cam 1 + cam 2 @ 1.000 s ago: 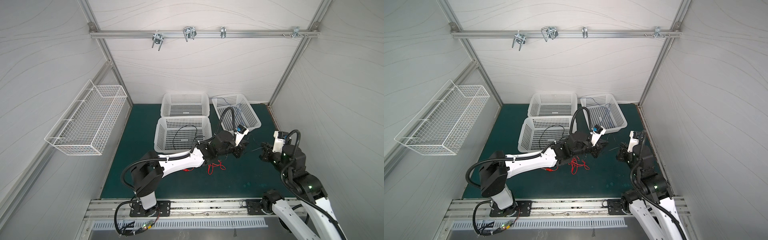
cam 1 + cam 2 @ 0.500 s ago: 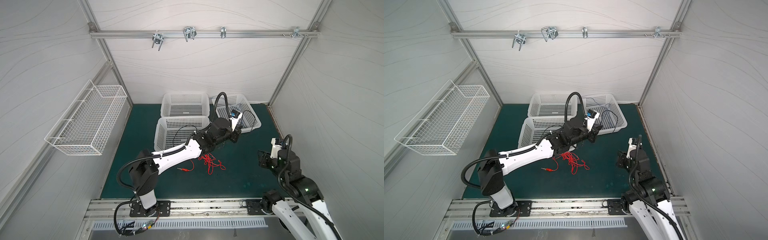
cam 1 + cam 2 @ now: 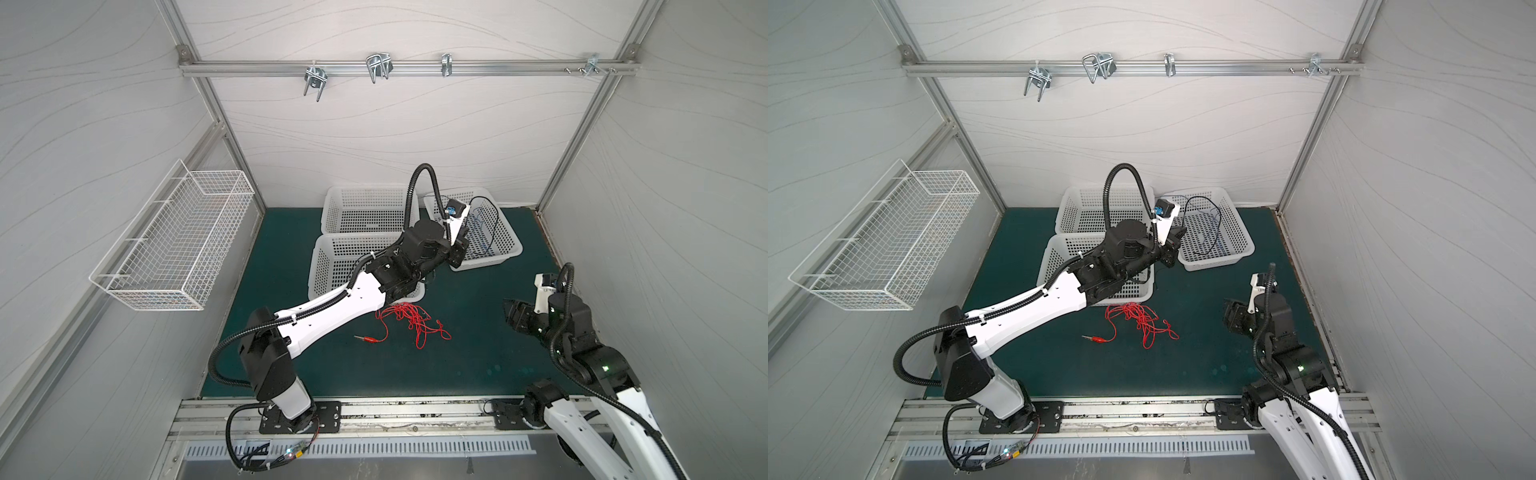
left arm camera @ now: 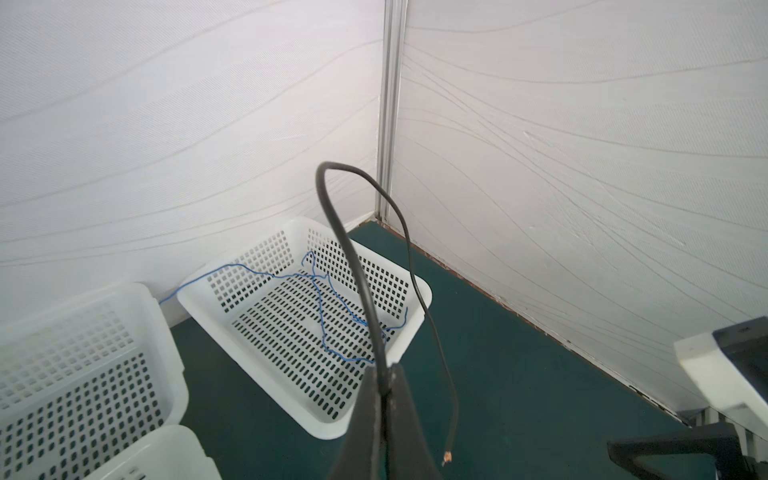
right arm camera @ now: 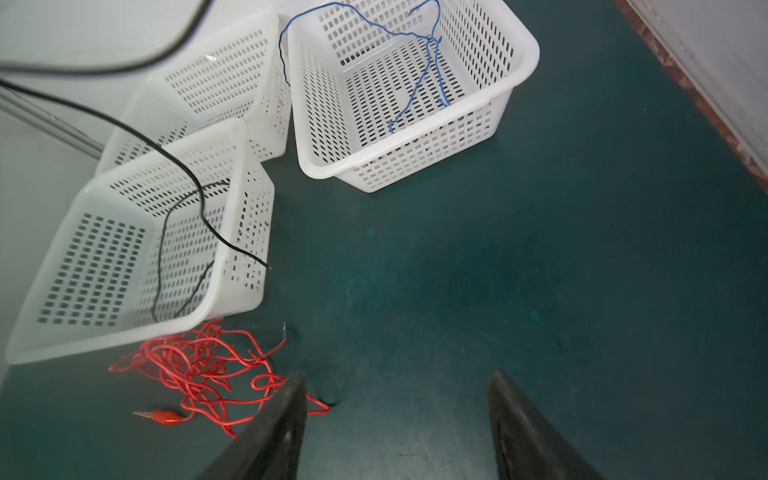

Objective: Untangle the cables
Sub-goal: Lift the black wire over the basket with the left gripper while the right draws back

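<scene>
In both top views a loose tangle of thin red cable [image 3: 409, 321] [image 3: 1142, 320] lies at centre frame on the dark green mat [image 3: 478, 357], just below the nearest white perforated plastic basket [image 3: 332, 257]. The left gripper [image 3: 456, 255] reaches over the near-left edge of the right-hand white basket [image 3: 490, 264]. The right gripper [image 3: 510, 312] hangs at the right of the frame, well apart from the tangle.

In the left wrist view the left gripper [image 4: 386, 370] sits at bottom centre with its fingers pressed together on a thin black cable [image 4: 363, 291]. The cable arches upward and drops to a bare end at the bottom. Behind it, a thin blue cable [image 4: 320, 316] sprawls inside the right-hand basket [image 4: 422, 291], with one end trailing over the rim.

In the right wrist view the right gripper [image 5: 397, 376] has its fingers spread wide over bare mat and grips nothing. The red tangle [image 5: 195, 365] lies at lower left. A second black cable [image 5: 160, 257] rests inside the basket at left.
</scene>
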Tool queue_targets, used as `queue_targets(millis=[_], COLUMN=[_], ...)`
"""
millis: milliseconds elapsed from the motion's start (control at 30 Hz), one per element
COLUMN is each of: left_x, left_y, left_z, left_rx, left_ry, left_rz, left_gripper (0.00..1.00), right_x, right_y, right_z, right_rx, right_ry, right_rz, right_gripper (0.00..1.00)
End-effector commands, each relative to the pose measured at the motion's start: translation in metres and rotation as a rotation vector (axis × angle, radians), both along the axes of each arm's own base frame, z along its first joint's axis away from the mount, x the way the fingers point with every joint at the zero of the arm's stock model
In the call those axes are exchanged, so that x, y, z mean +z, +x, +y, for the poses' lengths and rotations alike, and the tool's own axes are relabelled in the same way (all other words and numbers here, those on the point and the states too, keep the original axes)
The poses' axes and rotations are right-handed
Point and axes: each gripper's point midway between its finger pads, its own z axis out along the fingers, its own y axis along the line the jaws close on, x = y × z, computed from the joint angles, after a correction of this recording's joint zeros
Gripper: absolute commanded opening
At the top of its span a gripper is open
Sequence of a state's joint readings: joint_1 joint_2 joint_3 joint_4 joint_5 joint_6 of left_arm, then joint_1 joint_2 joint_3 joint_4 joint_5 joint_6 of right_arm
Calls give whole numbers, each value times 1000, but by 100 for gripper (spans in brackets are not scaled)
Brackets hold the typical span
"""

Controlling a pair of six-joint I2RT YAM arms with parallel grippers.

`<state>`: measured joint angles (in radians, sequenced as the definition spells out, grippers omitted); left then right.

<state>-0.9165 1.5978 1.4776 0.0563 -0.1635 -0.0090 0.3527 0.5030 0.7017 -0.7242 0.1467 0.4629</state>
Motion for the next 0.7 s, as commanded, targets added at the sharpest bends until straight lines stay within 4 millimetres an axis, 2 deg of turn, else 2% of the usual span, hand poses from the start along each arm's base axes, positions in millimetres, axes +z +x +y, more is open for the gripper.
queue_targets(millis=[0, 167, 433, 567, 667], left_x=[47, 52, 39, 17, -8], left_y=[3, 6, 18, 27, 31], left_z=[24, 50, 103, 133, 151], left_rx=[68, 145, 300, 374, 414], left_ry=[-21, 41, 136, 167, 171], left_rz=[-107, -146, -159, -111, -62], left_gripper=[0, 0, 0, 0, 0], right_x=[5, -3, -11, -14, -17], right_y=[4, 6, 13, 17, 19], right_z=[1, 1, 11, 17, 21], right_rx=[-7, -7, 27, 48, 63], right_ry=[11, -1, 13, 23, 36], right_rz=[-20, 6, 30, 39, 47], right_gripper=[80, 84, 85, 85, 85])
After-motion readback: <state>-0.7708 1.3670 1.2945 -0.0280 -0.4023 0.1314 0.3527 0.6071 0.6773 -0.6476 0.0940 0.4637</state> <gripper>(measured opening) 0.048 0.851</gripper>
